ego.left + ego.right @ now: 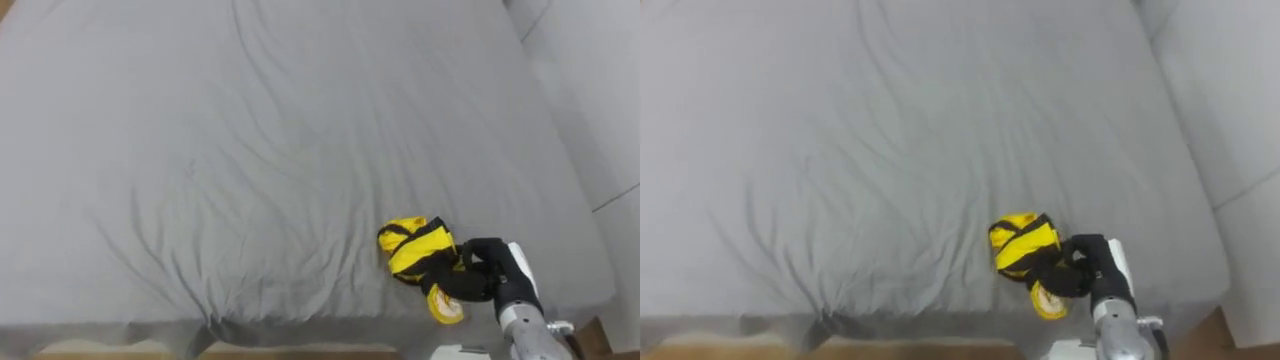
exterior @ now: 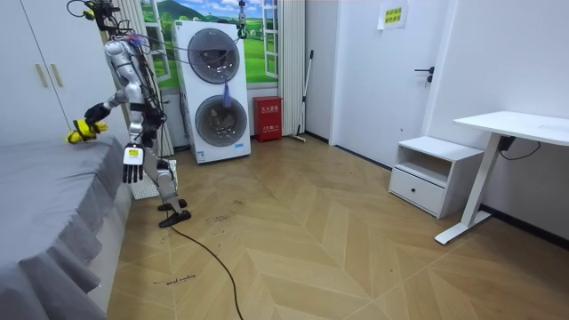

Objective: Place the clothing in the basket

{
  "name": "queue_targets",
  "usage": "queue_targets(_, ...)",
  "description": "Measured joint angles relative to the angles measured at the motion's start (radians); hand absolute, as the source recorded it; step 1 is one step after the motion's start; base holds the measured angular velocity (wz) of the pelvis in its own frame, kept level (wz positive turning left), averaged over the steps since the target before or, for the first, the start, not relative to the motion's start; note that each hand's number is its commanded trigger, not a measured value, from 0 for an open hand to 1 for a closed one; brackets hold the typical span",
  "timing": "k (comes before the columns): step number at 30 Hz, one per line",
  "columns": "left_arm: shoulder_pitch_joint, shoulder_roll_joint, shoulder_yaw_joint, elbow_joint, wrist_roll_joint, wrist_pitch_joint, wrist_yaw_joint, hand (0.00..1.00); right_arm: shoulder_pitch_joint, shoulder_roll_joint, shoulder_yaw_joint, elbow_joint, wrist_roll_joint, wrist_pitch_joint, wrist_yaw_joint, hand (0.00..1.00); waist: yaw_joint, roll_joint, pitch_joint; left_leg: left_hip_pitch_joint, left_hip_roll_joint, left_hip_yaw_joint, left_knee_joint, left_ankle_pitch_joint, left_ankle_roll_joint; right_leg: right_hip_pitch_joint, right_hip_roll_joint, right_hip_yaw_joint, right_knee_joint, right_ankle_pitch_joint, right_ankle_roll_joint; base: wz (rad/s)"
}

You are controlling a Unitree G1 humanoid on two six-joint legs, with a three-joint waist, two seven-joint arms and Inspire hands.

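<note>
My right hand (image 1: 476,276) is closed on the yellow and black garment (image 1: 414,250). The dark fingers are curled round its near fold, and a yellow tail of cloth hangs out below them. The garment sits at about five o'clock on the grey bed (image 1: 250,150), close to the near edge. My hand comes at it from its four o'clock side, which is the shortest reach from where I stand at the bedside.

I grip the bunched middle and not a loose corner. I judge that a wad held this way will come up in one piece and won't trail across the sheet. In the room view the cloth looks at or just above the sheet. I cannot tell whether it is clear of it.

My left hand (image 2: 133,163) hangs at six o'clock beside my hip, out of the way. Its fingers are open.

A white object (image 2: 136,188) stands low by my legs. It may be the basket, though I cannot tell. If so, the next move is a lift, then a swing back towards six o'clock and down. The dangling tail could snag on the bed's edge.
</note>
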Motion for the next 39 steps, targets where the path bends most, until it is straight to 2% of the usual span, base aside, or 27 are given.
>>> queue_targets(4,0.000,-0.002,0.008,0.000,0.024,0.007,0.000,0.00,0.050,-0.003,-0.091,-0.150,-0.004,0.003,-0.002,1.00,-0.034,0.004,-0.0015,0.055,0.006,0.050,-0.020,-0.004,-0.003,0.016,0.010,0.050,0.003,0.002,0.002,-0.35)
queue_targets(6,-0.005,-0.002,0.010,-0.001,0.046,0.020,-0.002,0.00,0.075,-0.006,-0.120,-0.200,-0.002,0.021,-0.001,1.00,-0.047,0.008,-0.0055,0.077,0.013,0.079,-0.020,-0.015,-0.006,0.028,0.020,0.078,0.003,0.002,0.002,-0.45)
queue_targets(8,-0.006,-0.004,0.020,-0.001,0.072,0.042,-0.004,0.00,0.089,-0.008,-0.147,-0.241,-0.001,0.037,-0.001,1.00,-0.067,0.018,-0.0131,0.092,0.018,0.106,-0.020,-0.023,-0.008,0.033,0.026,0.094,0.005,0.003,0.000,-0.45)
queue_targets(10,-0.015,-0.005,0.027,-0.001,0.085,0.065,-0.004,0.00,0.099,-0.019,-0.172,-0.281,0.000,0.056,-0.004,1.00,-0.087,0.030,-0.0158,0.115,0.026,0.152,-0.020,-0.033,-0.015,0.036,0.039,0.137,0.008,0.007,-0.003,-0.57)
queue_targets(12,-0.028,-0.004,0.036,-0.001,0.085,0.071,-0.005,0.00,0.115,-0.020,-0.194,-0.293,0.000,0.057,-0.004,1.00,-0.104,0.032,-0.0147,0.128,0.032,0.176,-0.020,-0.038,-0.019,0.044,0.047,0.161,0.012,0.007,-0.004,-0.44)
queue_targets(15,-0.037,-0.011,0.037,0.014,0.085,0.113,-0.010,0.00,0.123,-0.020,-0.202,-0.293,-0.034,0.074,-0.002,1.00,-0.136,0.032,-0.0109,0.151,0.034,0.195,-0.018,-0.039,-0.021,0.048,0.057,0.200,0.018,0.009,-0.007,-0.42)
queue_targets(19,-0.032,-0.008,0.036,0.012,0.085,0.149,-0.025,0.00,0.158,-0.019,-0.237,-0.293,-0.039,0.121,0.019,1.00,-0.171,0.042,-0.0066,0.153,0.042,0.221,-0.017,-0.053,-0.030,0.028,0.080,0.241,0.020,0.009,-0.008,-0.27)
queue_targets(22,-0.023,-0.008,0.035,0.012,0.085,0.171,-0.025,0.00,0.179,-0.019,-0.270,-0.293,-0.037,0.144,0.021,1.00,-0.182,0.049,-0.0073,0.155,0.050,0.250,-0.017,-0.059,-0.034,0.021,0.089,0.271,0.022,0.013,-0.010,-0.28)
queue_targets(25,0.003,-0.001,0.024,-0.001,0.084,0.172,-0.022,0.00,0.208,-0.018,-0.272,-0.295,-0.034,0.147,0.020,1.00,-0.195,0.050,-0.0073,0.154,0.050,0.276,-0.017,-0.061,-0.037,0.013,0.098,0.293,0.022,0.025,-0.015,-0.30)
queue_targets(29,0.005,0.000,0.008,0.000,0.082,0.174,-0.014,0.00,0.242,-0.011,-0.271,-0.287,-0.034,0.147,0.020,1.00,-0.201,0.058,-0.0048,0.137,0.051,0.295,-0.015,-0.061,-0.037,-0.015,0.104,0.312,0.021,0.029,-0.015,-0.21)
queue_targets(30,0.002,0.002,-0.005,-0.001,0.075,0.174,-0.013,0.00,0.239,-0.007,-0.267,-0.269,-0.028,0.146,0.020,1.00,-0.200,0.064,-0.0075,0.117,0.050,0.296,-0.011,-0.061,-0.037,-0.038,0.105,0.324,0.024,0.032,-0.013,-0.15)
queue_targets(32,-0.009,0.004,-0.026,-0.001,0.075,0.174,-0.013,0.00,0.224,-0.007,-0.267,-0.215,-0.001,0.143,0.021,1.00,-0.202,0.076,-0.0079,0.084,0.051,0.297,-0.001,-0.062,-0.036,-0.069,0.106,0.325,0.024,0.041,-0.011,-0.11)
queue_targets(36,-0.022,0.005,-0.045,0.000,0.074,0.167,-0.017,0.00,0.162,-0.006,-0.268,-0.019,0.001,0.127,0.016,1.00,-0.203,0.103,-0.0048,0.021,0.052,0.310,0.027,-0.066,-0.029,-0.140,0.104,0.337,0.058,0.045,-0.008,-0.14)
queue_targets(38,-0.026,0.005,-0.056,0.001,0.073,0.157,-0.026,0.00,0.136,-0.006,-0.268,0.016,0.000,0.126,0.009,1.00,-0.202,0.124,-0.0052,-0.024,0.051,0.323,0.036,-0.067,-0.026,-0.190,0.105,0.351,0.078,0.047,-0.006,-0.25)
queue_targets(39,-0.027,0.005,-0.057,0.001,0.073,0.150,-0.036,0.00,0.120,-0.008,-0.271,0.038,0.000,0.123,0.000,1.00,-0.205,0.142,-0.0062,-0.050,0.051,0.327,0.042,-0.067,-0.025,-0.220,0.101,0.351,0.091,0.049,-0.004,-0.15)
